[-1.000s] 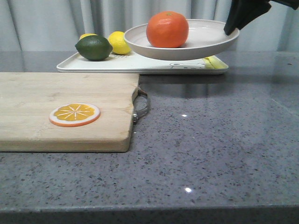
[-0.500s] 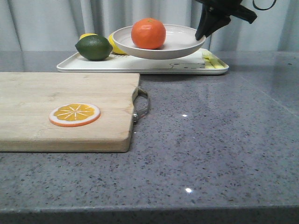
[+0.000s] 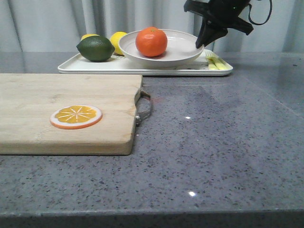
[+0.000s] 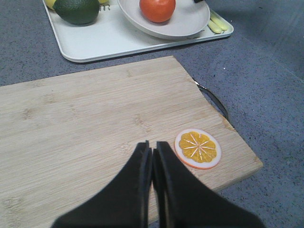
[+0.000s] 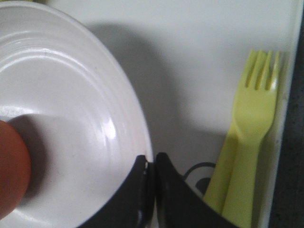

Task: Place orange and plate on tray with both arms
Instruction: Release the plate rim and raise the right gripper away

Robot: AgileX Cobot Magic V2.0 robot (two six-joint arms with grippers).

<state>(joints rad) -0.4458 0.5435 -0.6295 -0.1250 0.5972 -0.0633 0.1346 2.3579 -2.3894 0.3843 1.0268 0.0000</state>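
The off-white plate (image 3: pixel 178 51) is held tilted just over the white tray (image 3: pixel 142 66) at the back of the table, with the orange (image 3: pixel 151 42) in it. My right gripper (image 3: pixel 200 45) is shut on the plate's right rim. In the right wrist view the jaws (image 5: pixel 150 159) pinch the plate's rim (image 5: pixel 71 95), and the orange's edge (image 5: pixel 12 166) shows beside it. The left wrist view shows the plate (image 4: pixel 190 21), the orange (image 4: pixel 156 8) and the tray (image 4: pixel 109 45) beyond. My left gripper (image 4: pixel 152 147) is shut and empty above the cutting board (image 4: pixel 95 123).
A green lime (image 3: pixel 95 48) and yellow lemons (image 3: pixel 119 42) lie on the tray's left part. A yellow-green fork (image 5: pixel 247 142) lies on the tray by the plate. A wooden cutting board (image 3: pixel 61 114) with an orange slice (image 3: pixel 76 116) and a metal handle (image 3: pixel 145 107) fills the near left.
My right gripper has carried the plate with the orange left and down; it now is just over the tray. The left gripper has not moved.
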